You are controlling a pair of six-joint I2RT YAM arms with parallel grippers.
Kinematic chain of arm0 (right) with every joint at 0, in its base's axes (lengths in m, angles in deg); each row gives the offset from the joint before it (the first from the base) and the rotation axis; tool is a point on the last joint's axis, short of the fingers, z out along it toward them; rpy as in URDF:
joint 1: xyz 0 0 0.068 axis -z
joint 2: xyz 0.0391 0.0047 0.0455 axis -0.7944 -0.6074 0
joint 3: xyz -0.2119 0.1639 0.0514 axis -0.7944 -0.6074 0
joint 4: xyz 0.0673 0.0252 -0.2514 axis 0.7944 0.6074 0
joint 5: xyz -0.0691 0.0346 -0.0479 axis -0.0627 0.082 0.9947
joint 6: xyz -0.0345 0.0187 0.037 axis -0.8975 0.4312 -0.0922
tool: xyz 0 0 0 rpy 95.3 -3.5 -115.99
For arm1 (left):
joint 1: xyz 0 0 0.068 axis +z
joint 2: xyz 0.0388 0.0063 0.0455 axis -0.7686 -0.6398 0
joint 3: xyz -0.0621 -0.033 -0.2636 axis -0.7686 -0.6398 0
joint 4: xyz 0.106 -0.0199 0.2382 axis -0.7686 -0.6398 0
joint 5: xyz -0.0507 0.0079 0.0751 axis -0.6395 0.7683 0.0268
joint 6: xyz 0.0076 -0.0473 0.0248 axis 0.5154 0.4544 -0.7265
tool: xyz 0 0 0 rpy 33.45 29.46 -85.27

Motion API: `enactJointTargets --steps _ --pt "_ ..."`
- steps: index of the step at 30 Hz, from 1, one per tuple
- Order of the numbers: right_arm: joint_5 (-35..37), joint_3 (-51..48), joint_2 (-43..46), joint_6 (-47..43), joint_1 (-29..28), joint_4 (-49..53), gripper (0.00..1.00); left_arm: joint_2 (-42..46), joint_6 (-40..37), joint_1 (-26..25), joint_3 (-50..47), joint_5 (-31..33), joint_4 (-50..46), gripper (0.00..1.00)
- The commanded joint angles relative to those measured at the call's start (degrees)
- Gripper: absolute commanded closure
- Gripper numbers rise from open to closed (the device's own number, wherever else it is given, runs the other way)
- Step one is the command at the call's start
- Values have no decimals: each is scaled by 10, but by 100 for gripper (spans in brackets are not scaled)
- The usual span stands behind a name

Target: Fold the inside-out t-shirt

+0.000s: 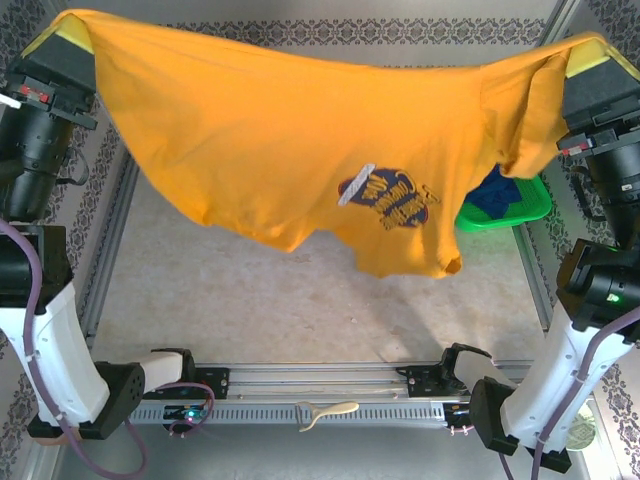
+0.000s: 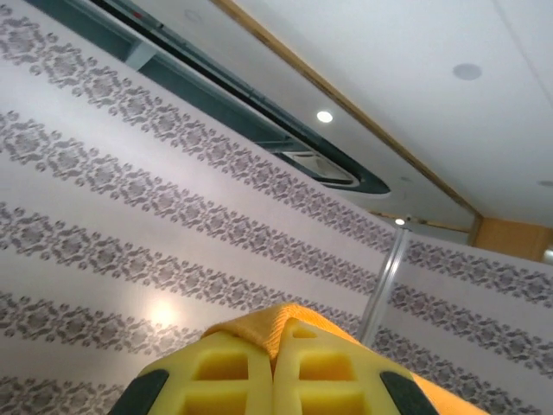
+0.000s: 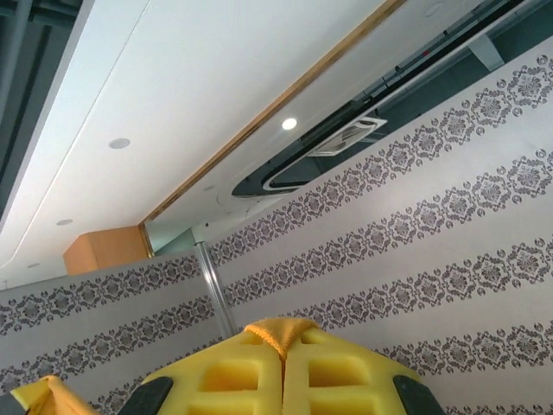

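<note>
Top external: our left gripper (image 1: pixel 60 36) and right gripper (image 1: pixel 598 56) pinch the hanging orange-yellow cotton t-shirt (image 1: pixel 280 130); such thin bites may slip.

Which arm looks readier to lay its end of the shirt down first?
Probably the left: the t-shirt hangs smooth from the left gripper, while by the right gripper it bunches near the green basket.

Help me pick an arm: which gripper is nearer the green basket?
Right. The right gripper holds the shirt up close by the basket; the left gripper holds its other end, far off at the left.
</note>
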Motion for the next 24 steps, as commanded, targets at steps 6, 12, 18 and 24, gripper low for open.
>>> enactJointTargets --steps 6,12,18,24 --pt "34 -40 -144 -30 -43 42 100 -199 35 45 -121 -75 -49 100" --pt "44 36 -213 -35 -74 67 100 -272 65 46 10 -72 -60 100" --pt "46 166 -259 -42 -90 118 100 -332 81 46 205 -65 -126 100" --pt "50 164 -226 -64 -90 145 100 -292 78 45 169 -77 -128 100"
